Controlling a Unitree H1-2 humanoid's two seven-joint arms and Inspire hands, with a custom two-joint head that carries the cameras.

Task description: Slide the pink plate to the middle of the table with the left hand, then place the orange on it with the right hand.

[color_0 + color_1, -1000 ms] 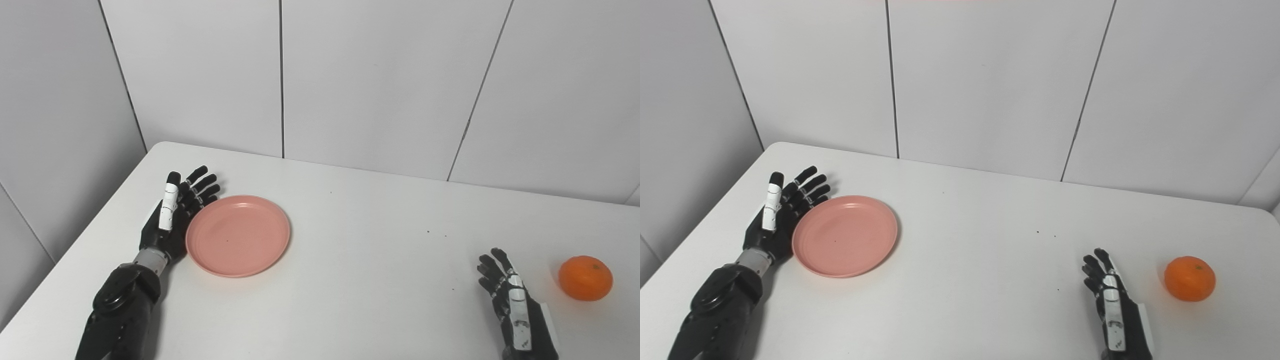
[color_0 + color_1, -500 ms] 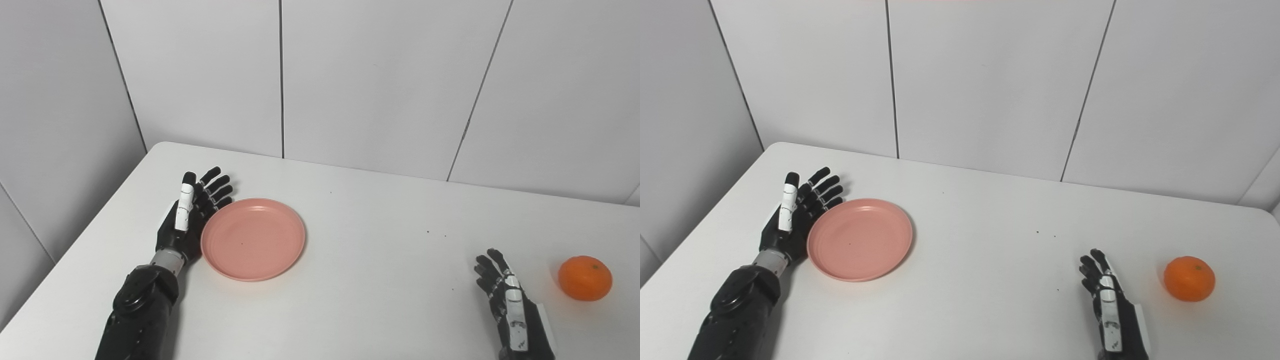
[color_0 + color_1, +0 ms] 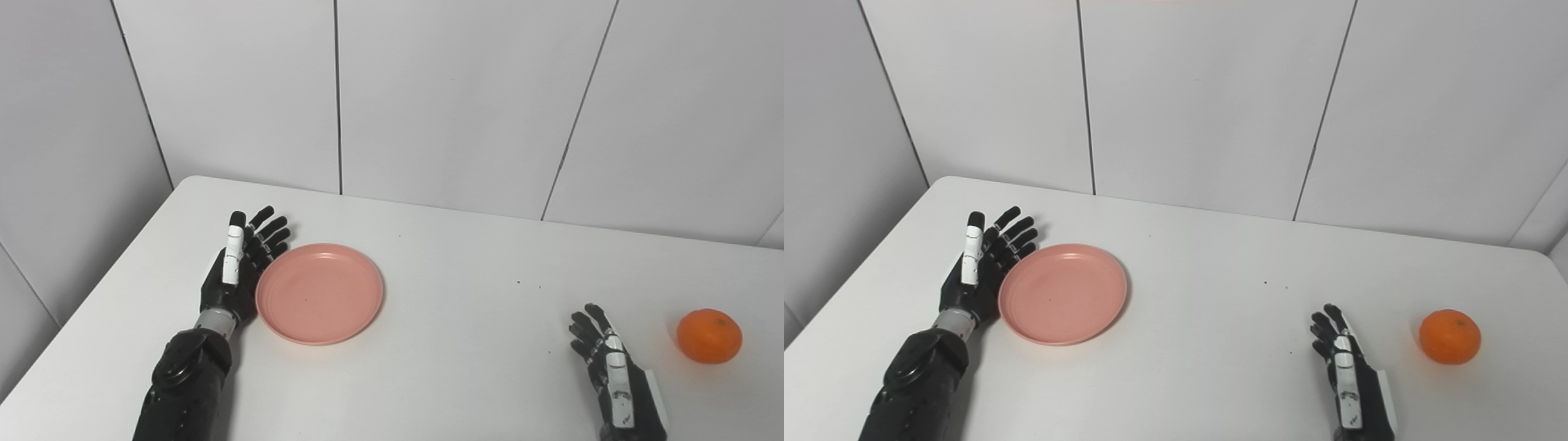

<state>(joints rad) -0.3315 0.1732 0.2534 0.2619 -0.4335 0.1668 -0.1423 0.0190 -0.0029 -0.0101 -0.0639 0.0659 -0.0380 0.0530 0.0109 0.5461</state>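
Both hands empty, fingers spread: left hand [image 3: 236, 275] flat against pink plate [image 3: 320, 293] rim; right hand [image 3: 612, 373] near orange [image 3: 708, 335]. No legible writing.

No text, label, brand, number or sign can be read anywhere; the plate [image 3: 320, 293], orange [image 3: 708, 335] and hands bear none.
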